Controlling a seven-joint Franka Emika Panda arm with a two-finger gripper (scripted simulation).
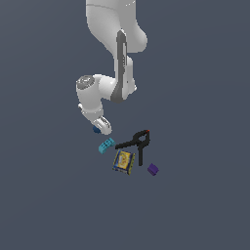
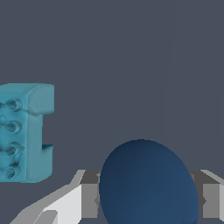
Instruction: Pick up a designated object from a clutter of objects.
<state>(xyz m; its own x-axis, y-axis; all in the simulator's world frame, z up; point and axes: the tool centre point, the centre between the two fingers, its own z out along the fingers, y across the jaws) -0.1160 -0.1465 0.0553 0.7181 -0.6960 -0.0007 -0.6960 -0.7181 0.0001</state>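
The dark blue ball (image 2: 148, 183) sits between my gripper's (image 2: 149, 202) two fingers, and both pads press its sides. One grey finger (image 2: 89, 200) shows on one side of the ball and the other (image 2: 211, 200) on the opposite side. In the exterior view the gripper (image 1: 100, 127) is low at the clutter's upper left edge, and only a sliver of the ball (image 1: 96, 130) shows beneath it. The cyan studded brick (image 1: 106, 145) lies just beside it and also shows in the wrist view (image 2: 26, 131).
The black red-tipped clamp (image 1: 135, 143) lies to the exterior view's right of the brick. The blue-yellow box (image 1: 122, 161) lies below the clamp, and the purple cube (image 1: 153, 169) lies to the box's right. All rest on a dark grey floor (image 1: 49, 195).
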